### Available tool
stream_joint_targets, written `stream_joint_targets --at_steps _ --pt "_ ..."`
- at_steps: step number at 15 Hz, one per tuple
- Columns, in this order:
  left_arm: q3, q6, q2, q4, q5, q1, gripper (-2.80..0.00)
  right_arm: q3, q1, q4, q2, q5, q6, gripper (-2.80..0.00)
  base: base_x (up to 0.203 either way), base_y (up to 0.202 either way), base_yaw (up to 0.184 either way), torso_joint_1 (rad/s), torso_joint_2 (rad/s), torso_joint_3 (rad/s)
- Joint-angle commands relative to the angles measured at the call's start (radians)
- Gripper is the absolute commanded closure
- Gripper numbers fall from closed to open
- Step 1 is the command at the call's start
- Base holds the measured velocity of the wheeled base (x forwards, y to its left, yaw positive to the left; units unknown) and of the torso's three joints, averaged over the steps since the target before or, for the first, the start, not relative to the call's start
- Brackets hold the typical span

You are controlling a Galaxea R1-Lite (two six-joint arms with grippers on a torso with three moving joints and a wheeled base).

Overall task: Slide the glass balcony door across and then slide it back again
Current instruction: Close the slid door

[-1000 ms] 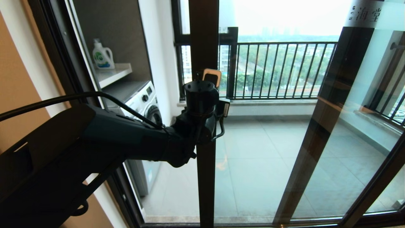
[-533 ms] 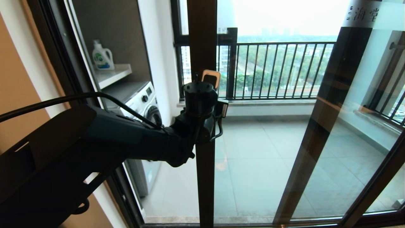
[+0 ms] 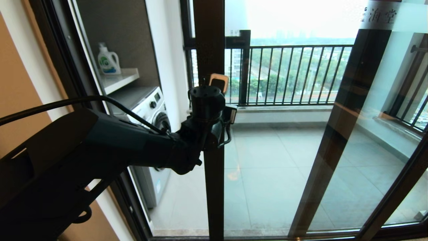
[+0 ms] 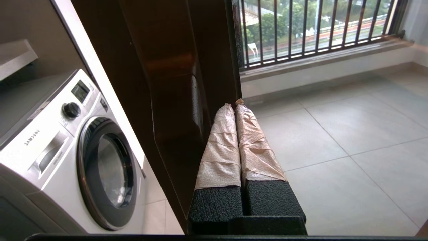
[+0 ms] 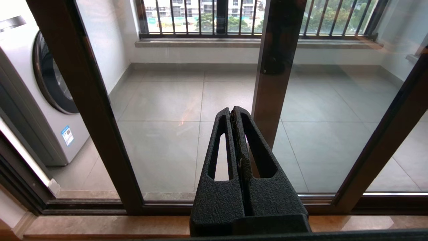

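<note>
The glass door [image 3: 284,140] stood partly open, its brown edge post just right of the washing machine [image 3: 152,110]. The left gripper [image 4: 233,106] was pressed against that post, taped fingers clenched together on nothing (so just a push). It could've easily slipped off the smooth frame. The right gripper [image 5: 233,112], also closed and empty, hung back from the door.

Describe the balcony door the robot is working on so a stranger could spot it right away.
Start at the washing machine on the left. The next upright to its right is the brown edge of the glass balcony door, where the left gripper presses shut. Unlike the neighbouring panel, it carries the recessed handle.
</note>
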Motion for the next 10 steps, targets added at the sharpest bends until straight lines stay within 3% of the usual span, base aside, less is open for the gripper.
stream_joint_targets --at_steps 1,10 --pt "0.014 0.001 -0.016 -0.010 0.004 0.013 0.00 0.009 0.000 0.000 0.001 0.001 -0.001 0.00 0.000 0.000 0.000 0.000 0.00 0.000" --pt "0.182 -0.008 -0.115 -0.059 -0.002 0.082 0.00 0.009 0.000 0.000 0.001 0.001 -0.001 0.00 0.000 0.000 0.000 0.000 0.00 0.000"
